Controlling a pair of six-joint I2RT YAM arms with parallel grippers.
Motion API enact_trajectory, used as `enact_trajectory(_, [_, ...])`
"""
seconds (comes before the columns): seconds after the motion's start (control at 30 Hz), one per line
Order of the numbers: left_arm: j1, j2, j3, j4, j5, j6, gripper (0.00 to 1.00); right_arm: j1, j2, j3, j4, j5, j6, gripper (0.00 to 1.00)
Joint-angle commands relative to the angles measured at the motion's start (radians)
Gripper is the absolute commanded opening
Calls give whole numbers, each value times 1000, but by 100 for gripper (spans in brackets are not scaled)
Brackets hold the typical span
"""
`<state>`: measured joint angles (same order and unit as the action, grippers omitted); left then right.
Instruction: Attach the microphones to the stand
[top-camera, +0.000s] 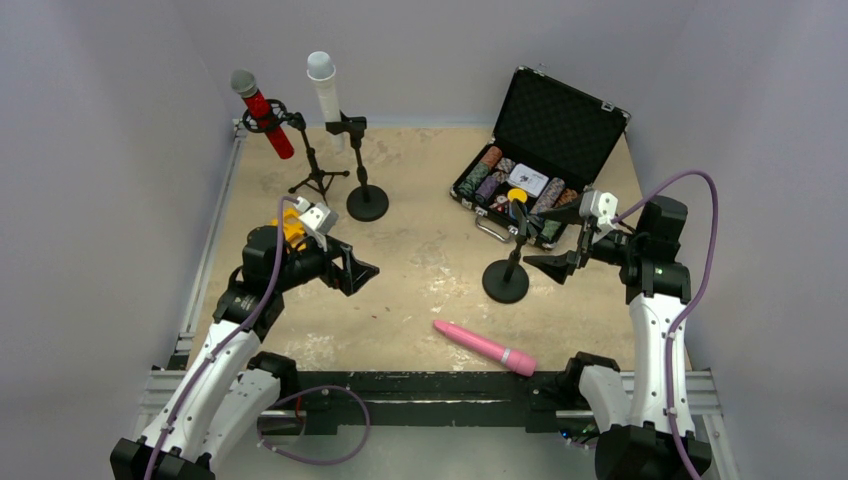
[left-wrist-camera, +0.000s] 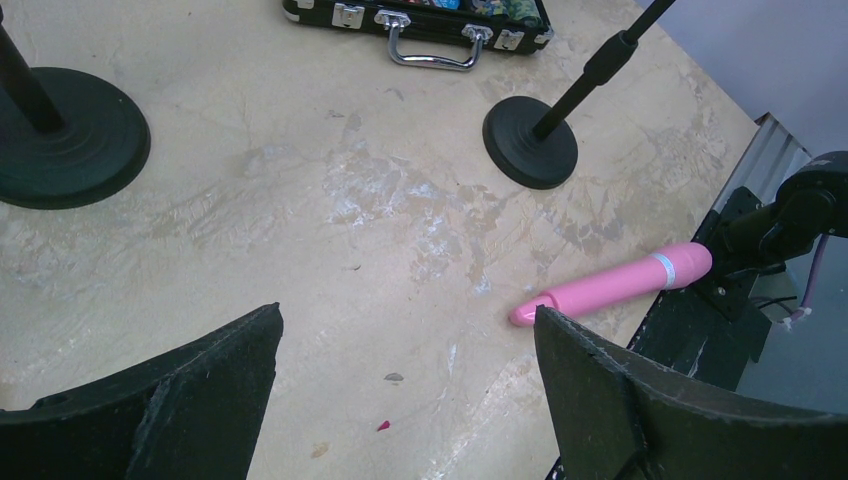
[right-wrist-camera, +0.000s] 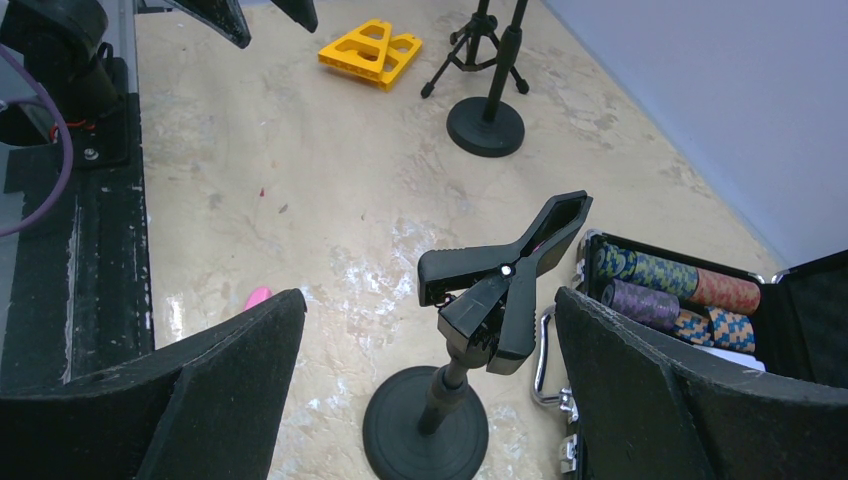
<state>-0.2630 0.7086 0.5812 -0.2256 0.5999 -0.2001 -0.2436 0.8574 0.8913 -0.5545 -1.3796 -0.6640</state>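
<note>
**Bench inventory: two microphones clipped, one loose**

1. Far-left corner: I see the red microphone (top-camera: 262, 112), grey mesh head up and tilted left, clipped in a tripod stand (top-camera: 318, 172).
2. Just right of it: the white microphone (top-camera: 325, 90), near upright, sits in a round-base stand (top-camera: 366, 201).
3. Left of centre: my left gripper (top-camera: 362, 272) is fingers spread wide and holds nothing. A yellow plastic piece (top-camera: 291, 228) lies partly hidden behind that arm.
4. Near edge, right of centre: the pink microphone (top-camera: 485, 347) lies flat on the bench, clear of every stand, with its thicker end toward the right arm's base.
5. Right of centre: I list a second round-base stand (top-camera: 506, 279), its spring clip (right-wrist-camera: 505, 285) empty.
6. Just right of that clip: my right gripper (top-camera: 548, 266) is fingers spread wide and grips nothing.
7. Far-right corner: an open black case (top-camera: 560, 115) holds rows of poker chips (top-camera: 486, 173).
</note>
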Motion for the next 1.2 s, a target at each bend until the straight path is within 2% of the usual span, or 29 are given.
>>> enact_trajectory(0.0, [-1,3,32,33,24,-17,99,-5,-1,-5,4,-16,-19,99])
enact_trajectory(0.83, [-1,14,34,38,41,-23,99,-7,0,-6,4,-15,-20,99])
enact_trajectory(1.0, [-5,38,33,55,93,-30,99,-6,0,-6,4,-16,-22,99])
enact_trajectory(1.1, [-57,58,39,38,111,18,99,-5,-1,-4,2,-18,-22,99])
enact_trajectory(1.17, [-135,63,53,-23,77,85,99,-5,-3,-3,0,-19,-22,99])
